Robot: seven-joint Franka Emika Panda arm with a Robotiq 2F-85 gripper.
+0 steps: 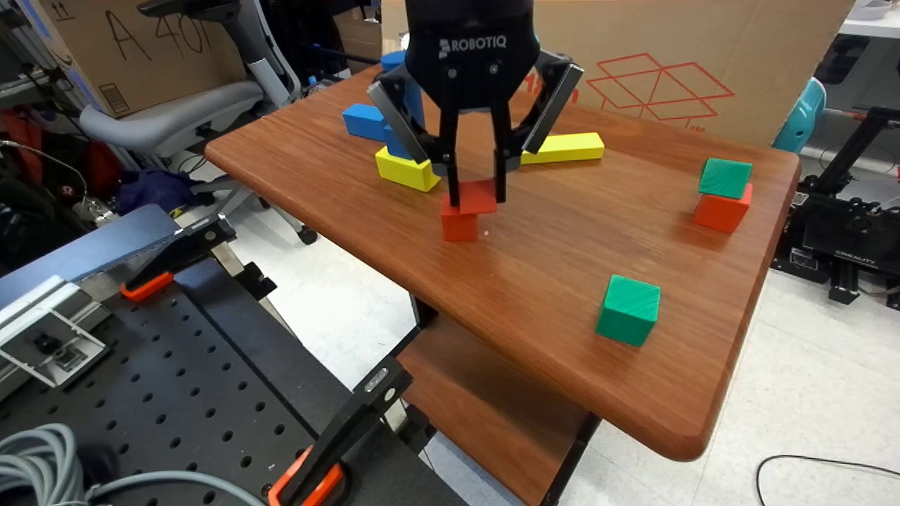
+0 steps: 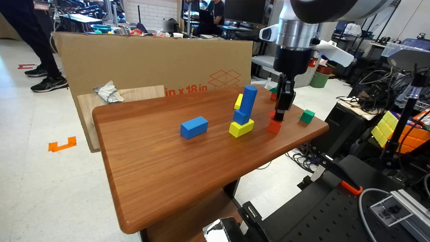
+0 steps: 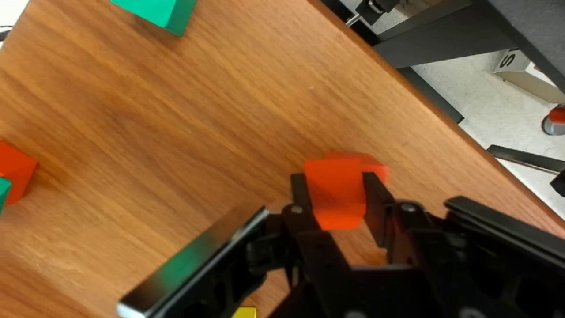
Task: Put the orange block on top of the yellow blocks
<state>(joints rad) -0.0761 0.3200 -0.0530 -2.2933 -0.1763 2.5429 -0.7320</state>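
The orange block (image 3: 335, 194) is between the fingertips of my gripper (image 3: 334, 179) in the wrist view, with a finger against each side. In an exterior view the gripper (image 1: 478, 200) and the held orange block (image 1: 479, 195) are right over a red-orange cube (image 1: 459, 226) on the table. The held block is offset to one side of that cube; I cannot tell whether they touch. The long yellow bar (image 1: 564, 149) lies flat on the table beyond the gripper, partly hidden by a finger. It also shows in an exterior view (image 2: 238, 101), partly behind the blue cylinder.
A short yellow block (image 2: 241, 128) carries a blue cube (image 2: 241, 117) and a tall blue cylinder (image 2: 248, 101), near the gripper. A blue block (image 2: 194, 127), a green cube (image 1: 628, 310) and a green block (image 1: 725, 177) on an orange cube (image 1: 723, 211) stand around. Cardboard (image 1: 689, 56) stands behind the table.
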